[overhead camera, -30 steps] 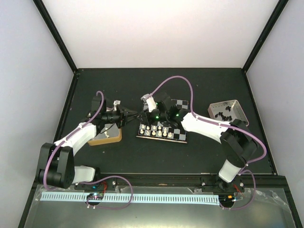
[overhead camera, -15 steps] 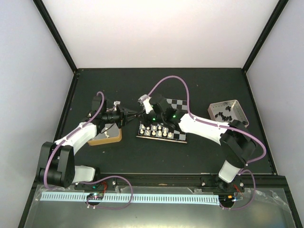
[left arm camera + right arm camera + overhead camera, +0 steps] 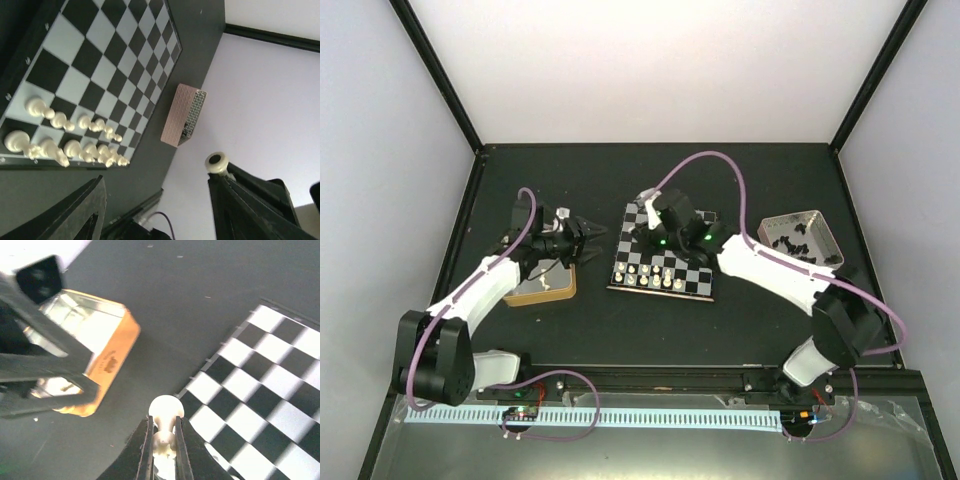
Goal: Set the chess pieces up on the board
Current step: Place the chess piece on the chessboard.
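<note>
Board (image 3: pixel 100 65): smooth and semi-gloss; the pale squares had a silvery sheen, the black squares looked flatter. Cream-white chess pieces (image 3: pixel 60 120) looked like moulded plastic, smooth, with soft highlights. The cream-white pawn (image 3: pixel 166 411) was the same, faintly glossy on its round head. Gold tin (image 3: pixel 107 355): sheet metal, satin orange-gold coating outside, bright reflective bare metal inside. Pinkish-silver tin (image 3: pixel 181 114): metal, side wall finely patterned, dull metallic lustre. Table (image 3: pixel 165 300): matt black, with a few pale specks. Purple cable (image 3: pixel 690 163): smooth, plastic-looking sheath.
</note>
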`<state>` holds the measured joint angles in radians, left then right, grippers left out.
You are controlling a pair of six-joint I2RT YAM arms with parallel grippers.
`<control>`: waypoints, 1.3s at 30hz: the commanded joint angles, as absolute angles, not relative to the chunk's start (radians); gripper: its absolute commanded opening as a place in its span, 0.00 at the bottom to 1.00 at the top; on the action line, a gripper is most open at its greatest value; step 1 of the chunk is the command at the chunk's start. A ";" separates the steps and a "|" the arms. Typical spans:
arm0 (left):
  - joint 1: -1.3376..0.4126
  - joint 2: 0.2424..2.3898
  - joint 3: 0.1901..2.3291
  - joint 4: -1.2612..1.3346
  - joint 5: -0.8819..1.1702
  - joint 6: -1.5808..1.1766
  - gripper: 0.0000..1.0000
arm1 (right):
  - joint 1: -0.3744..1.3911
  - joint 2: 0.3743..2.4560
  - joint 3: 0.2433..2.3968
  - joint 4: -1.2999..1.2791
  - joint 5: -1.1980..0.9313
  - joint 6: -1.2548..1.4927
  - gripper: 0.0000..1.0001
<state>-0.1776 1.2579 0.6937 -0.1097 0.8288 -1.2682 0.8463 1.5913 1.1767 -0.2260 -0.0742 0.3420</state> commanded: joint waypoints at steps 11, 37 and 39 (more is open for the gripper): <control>-0.129 1.101 0.841 -0.455 0.357 -0.749 0.68 | 0.642 1.520 1.114 -0.876 0.013 0.432 0.02; -0.100 1.159 0.856 -0.494 0.348 -0.705 0.69 | 0.642 1.681 1.069 -0.928 -0.019 0.437 0.10; -0.099 1.161 0.855 -0.495 0.349 -0.703 0.69 | 0.643 1.686 1.068 -0.923 -0.020 0.440 0.12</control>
